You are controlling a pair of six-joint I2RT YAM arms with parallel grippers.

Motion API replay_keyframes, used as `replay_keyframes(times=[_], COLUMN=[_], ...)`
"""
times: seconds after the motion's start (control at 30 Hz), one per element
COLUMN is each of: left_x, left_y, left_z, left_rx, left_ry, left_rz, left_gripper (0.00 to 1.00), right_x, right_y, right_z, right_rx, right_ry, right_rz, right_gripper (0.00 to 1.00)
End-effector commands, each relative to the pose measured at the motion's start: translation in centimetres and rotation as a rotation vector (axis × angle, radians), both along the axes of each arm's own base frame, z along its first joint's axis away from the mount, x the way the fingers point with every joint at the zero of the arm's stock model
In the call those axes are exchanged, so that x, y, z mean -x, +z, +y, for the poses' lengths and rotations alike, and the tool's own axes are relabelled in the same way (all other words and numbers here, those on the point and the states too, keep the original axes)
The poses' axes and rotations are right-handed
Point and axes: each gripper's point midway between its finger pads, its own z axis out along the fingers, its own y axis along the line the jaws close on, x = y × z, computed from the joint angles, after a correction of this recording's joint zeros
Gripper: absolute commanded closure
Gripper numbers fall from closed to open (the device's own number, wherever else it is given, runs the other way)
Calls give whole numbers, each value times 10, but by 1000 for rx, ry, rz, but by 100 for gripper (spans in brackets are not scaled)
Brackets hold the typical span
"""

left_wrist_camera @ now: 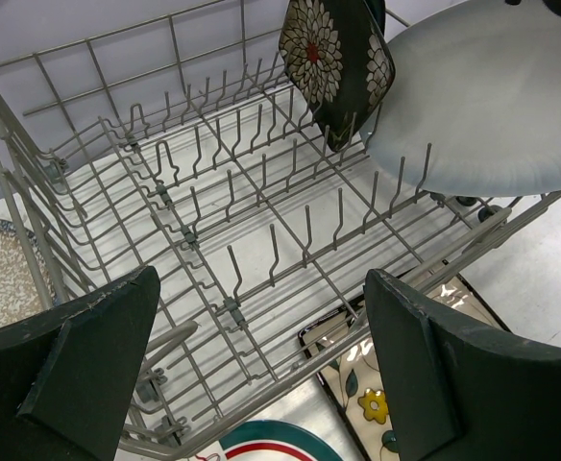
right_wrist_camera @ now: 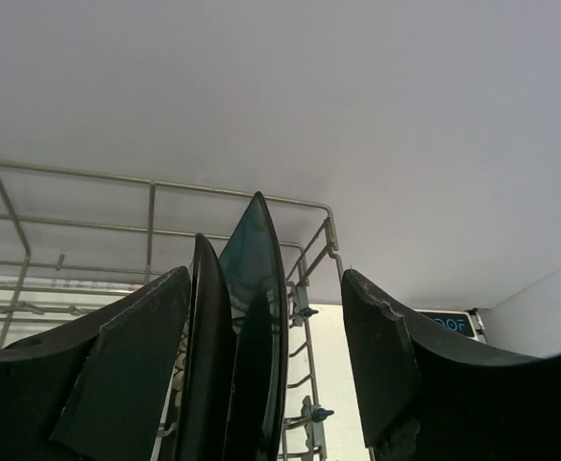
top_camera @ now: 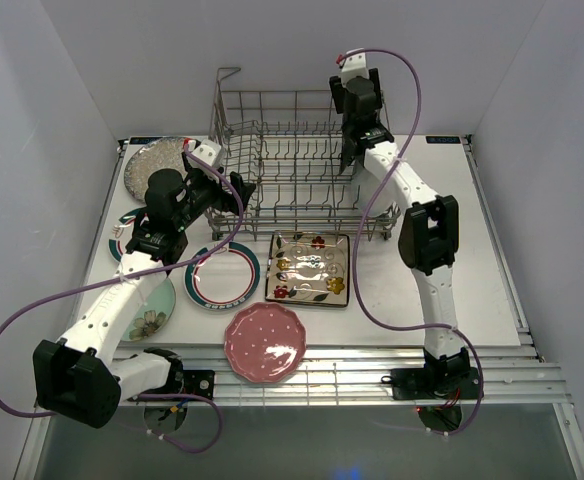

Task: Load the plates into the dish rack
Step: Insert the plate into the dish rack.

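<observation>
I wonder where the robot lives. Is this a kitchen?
Likely a robot test booth, not a kitchen: plain white walls, two arms bolted to a table, just a dish rack and plates.

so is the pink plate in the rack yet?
No, the pink scalloped plate lies flat on the table in front of the dish rack, apart from it.

I can read nothing for sure: the teal label (right_wrist_camera: 451, 324) at my table's (top_camera: 477, 265) far edge is too blurred.
</observation>
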Motion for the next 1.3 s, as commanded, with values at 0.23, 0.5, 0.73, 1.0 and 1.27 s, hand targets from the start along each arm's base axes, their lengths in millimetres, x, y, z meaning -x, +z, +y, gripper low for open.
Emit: replay_keyframes(times=[0.23, 0.5, 0.73, 1.0, 1.27], left_x=[4, 6, 6, 8, 6], left_y=[3, 6, 7, 7, 4], left_z=[0, 0, 1, -1, -1], left_rx=[-4, -2, -2, 0, -4], left_ry=[0, 0, 0, -7, -6], left_rz=[-7, -14, -14, -13, -7], left_gripper=[2, 2, 2, 2, 2], right_x=[59, 90, 118, 142, 140], right_y=[131, 119, 114, 47, 4], right_z=[7, 17, 20, 25, 42], right_rx=[-175, -198, -259, -316, -278], right_ry=[107, 115, 70, 79, 80], right_rz=[-193, -70, 64, 209, 304], right_gripper=[30, 38, 45, 54, 46])
